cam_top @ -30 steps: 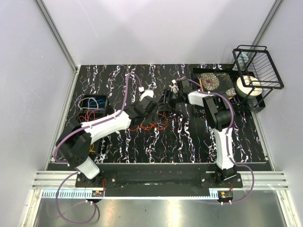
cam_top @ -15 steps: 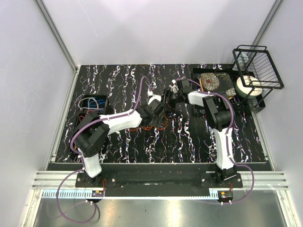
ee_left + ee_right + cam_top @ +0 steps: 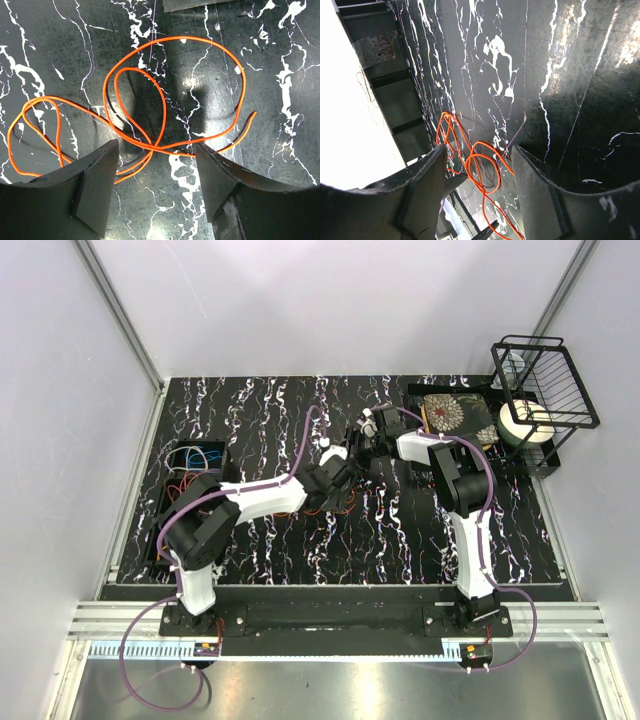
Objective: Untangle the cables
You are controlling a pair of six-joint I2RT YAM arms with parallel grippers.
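Note:
An orange cable (image 3: 165, 105) lies in loose crossing loops on the black marbled table, just beyond my left gripper (image 3: 157, 167), which hangs over it open with nothing between its fingers. A thin pale violet vein in the marbling runs under the top of the loop. In the top view the left gripper (image 3: 350, 462) reaches to mid-table, close to the right gripper (image 3: 365, 445), and the arm hides part of the orange cable (image 3: 340, 506). My right gripper (image 3: 480, 175) is open and empty, looking low across the table at the orange cable (image 3: 482, 162). More cables (image 3: 198, 456), blue and red, lie in the tray.
A black tray (image 3: 172, 462) sits at the table's left edge. At the back right stand a black wire rack (image 3: 545, 380), a floral-patterned box (image 3: 450, 412) and a white roll (image 3: 525, 425). Grey walls close in the table on three sides.
The left arm has stretched to the right, bringing its gripper over the orange cable and close to the right gripper; its jaws have narrowed a little. The right arm has held still.

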